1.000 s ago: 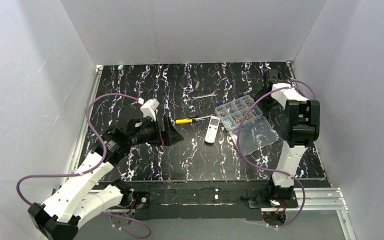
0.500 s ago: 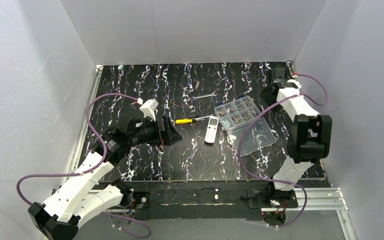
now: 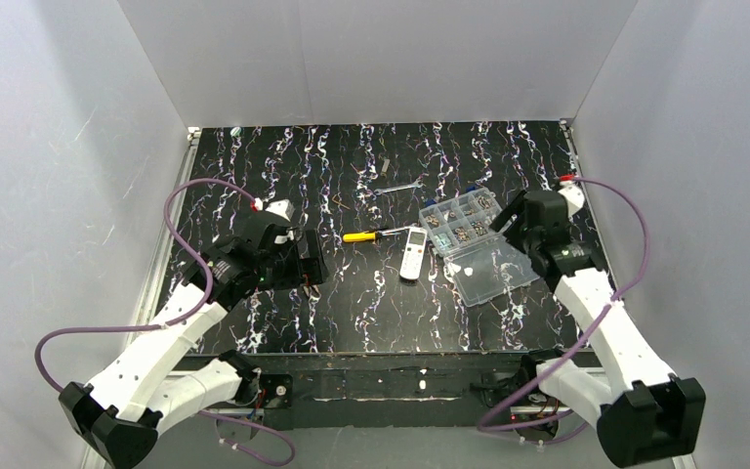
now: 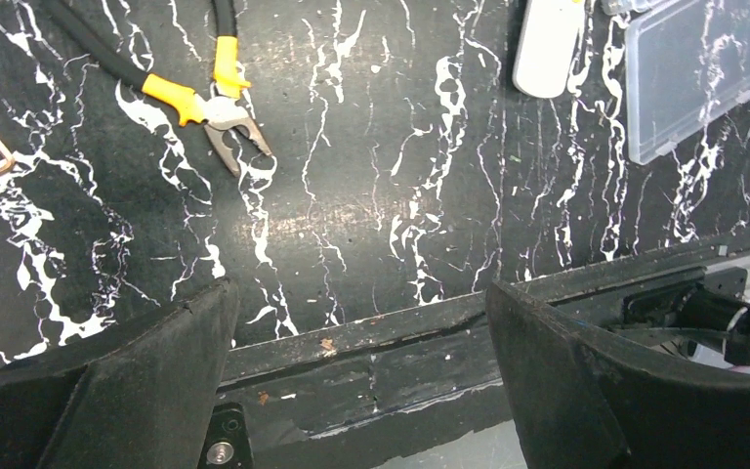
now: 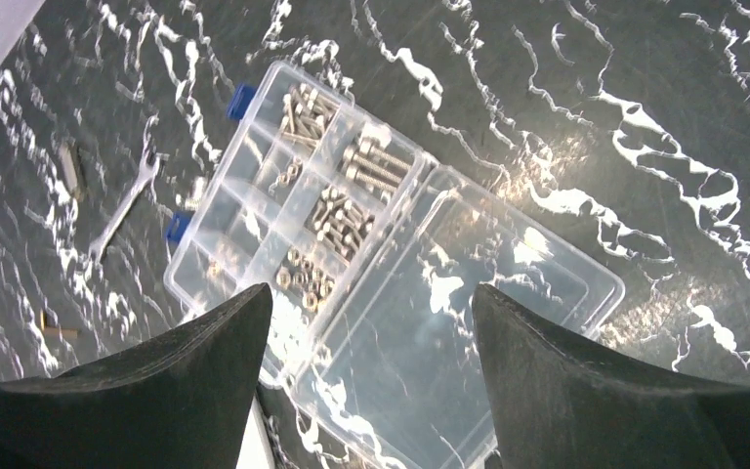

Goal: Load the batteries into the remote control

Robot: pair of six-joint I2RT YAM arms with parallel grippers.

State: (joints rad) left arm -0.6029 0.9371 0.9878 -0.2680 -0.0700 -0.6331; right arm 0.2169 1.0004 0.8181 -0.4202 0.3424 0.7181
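Observation:
The white remote control (image 3: 412,254) lies at the table's middle, next to the yellow-handled screwdriver (image 3: 371,235). In the left wrist view its end (image 4: 547,44) shows at the top. I cannot make out the batteries; a tiny greenish speck (image 3: 237,130) at the far left corner is too small to tell. My left gripper (image 3: 310,268) hangs left of the remote, wide open and empty (image 4: 361,327), looking down at the table's front edge. My right gripper (image 3: 505,221) hovers over the clear compartment box (image 3: 477,242), open and empty (image 5: 371,322).
The clear box (image 5: 352,244) lies open, with screws and nuts in its tray and its lid (image 4: 703,68) flat beside it. Yellow-handled pliers (image 4: 213,96) lie near my left gripper. A small wrench (image 3: 400,188) lies behind the screwdriver. White walls close in three sides.
My right arm swung down from the far right corner to above the clear box, its jaws widening. My left gripper turned and drew back a little to the left.

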